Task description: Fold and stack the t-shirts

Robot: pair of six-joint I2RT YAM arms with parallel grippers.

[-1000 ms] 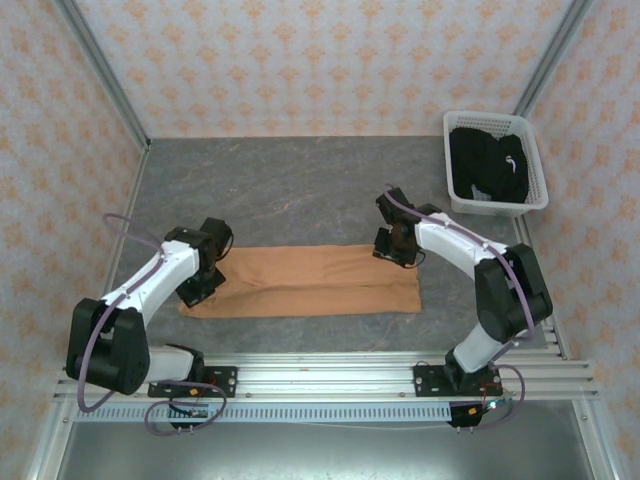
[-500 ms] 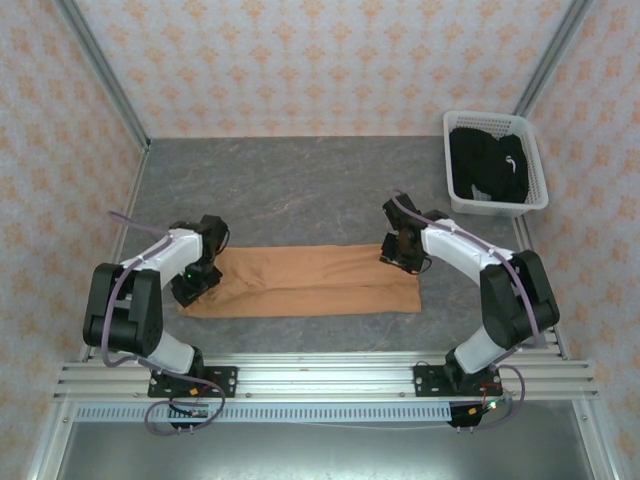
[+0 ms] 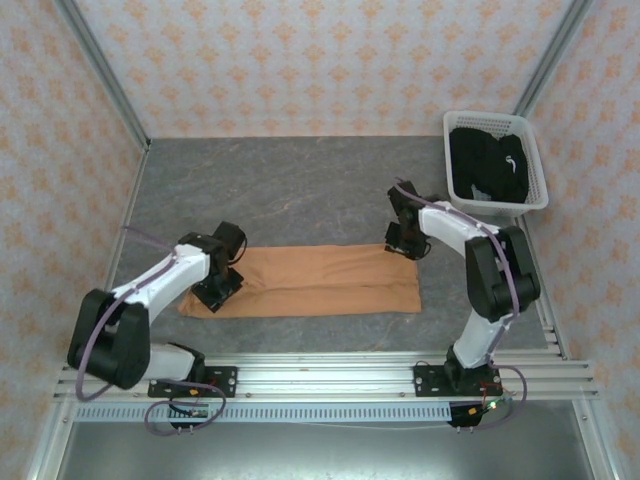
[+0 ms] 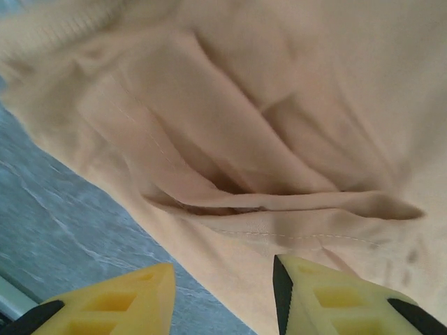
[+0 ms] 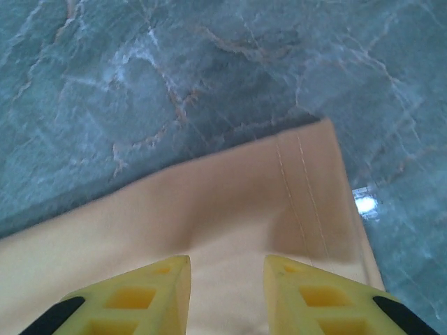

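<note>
Orange t-shirt [image 3: 320, 280], lower centre: looks soft, limp; best pinched at hemmed corners. Left claw [image 4: 222, 279], right claw [image 5: 227, 269] part-open, empty.

Two white arms [image 3: 170, 275] with black joints, purple cables [image 3: 88, 345] looping alongside; left gripper [image 4: 223, 293] and right gripper [image 5: 227, 293] carry yellow fingers [image 4: 335, 300].

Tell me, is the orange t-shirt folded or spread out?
Folded: the orange t-shirt lies as a long narrow strip with overlapped layers.

left claw [image 4: 223, 296] low, jaws apart, right claw [image 5: 227, 293] low, jaws apart
</note>
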